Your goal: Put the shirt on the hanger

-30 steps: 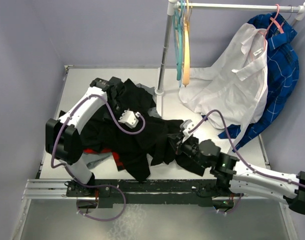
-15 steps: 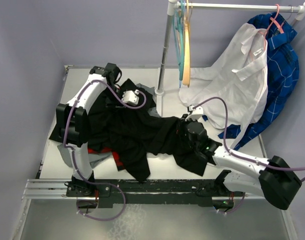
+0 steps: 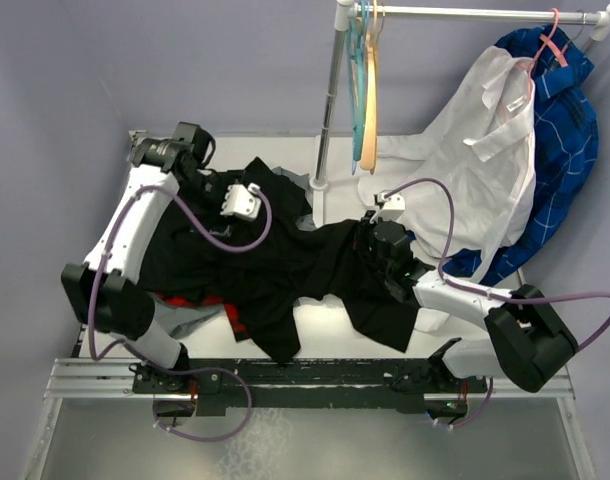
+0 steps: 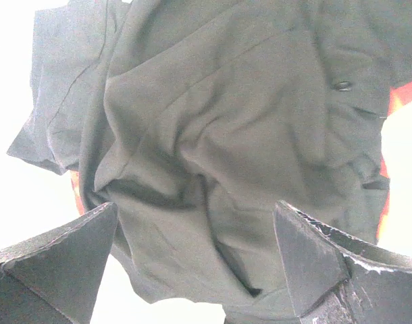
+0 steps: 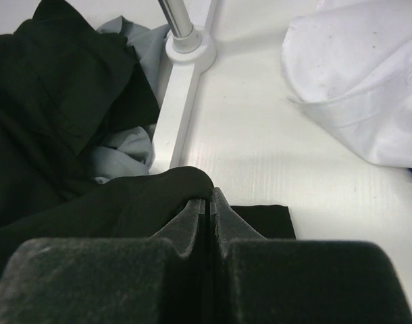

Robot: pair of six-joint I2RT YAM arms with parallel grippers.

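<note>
no readable text, no labels, no brands, no numbers in any view

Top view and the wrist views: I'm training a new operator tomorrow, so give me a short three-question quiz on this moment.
1. True or false: the left hand is shut on the shirt.
2. Where is the hanger? A) hanging on the rail; B) lying on the table; C) held in the right hand.
3. Fill in: the right hand is shut, pinching an edge of the ____.

Key: 1 false, it is open above the fabric; 2 A; 3 shirt.
</note>
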